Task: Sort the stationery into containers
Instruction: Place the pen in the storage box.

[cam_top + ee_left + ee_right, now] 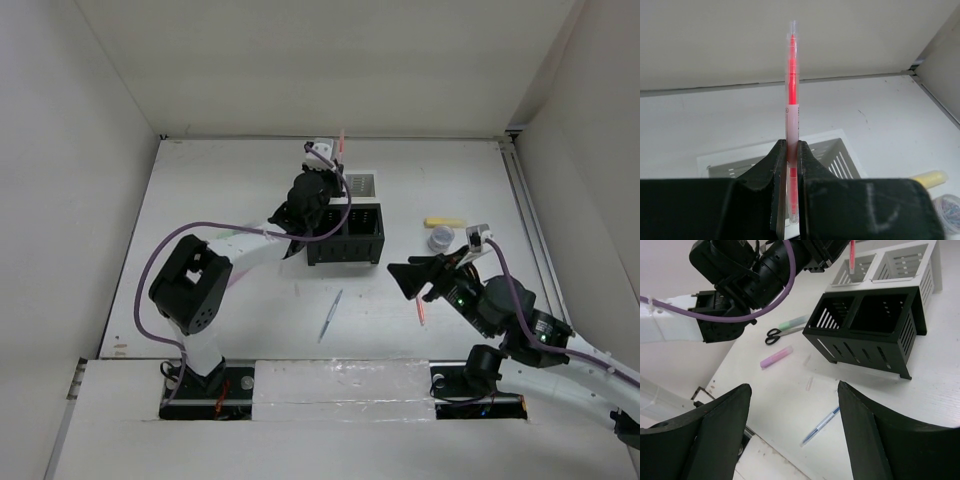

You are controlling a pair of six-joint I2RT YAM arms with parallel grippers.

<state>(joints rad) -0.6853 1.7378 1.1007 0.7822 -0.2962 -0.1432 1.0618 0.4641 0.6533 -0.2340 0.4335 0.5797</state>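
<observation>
While the left gripper (792,150) pinches a red pen (791,75) upright over the white bins (835,159), the right gripper (794,390) hangs spread, empty.

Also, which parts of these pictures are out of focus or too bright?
Left wrist: the red pen is sharp but its core glows oversaturated; the left jaws clamping it are dark and soft. Right wrist: the right jaws are blurred black shapes up close, the black bins in focus. Top external: even light, faint shadows, the white table nearly washed out.
</observation>
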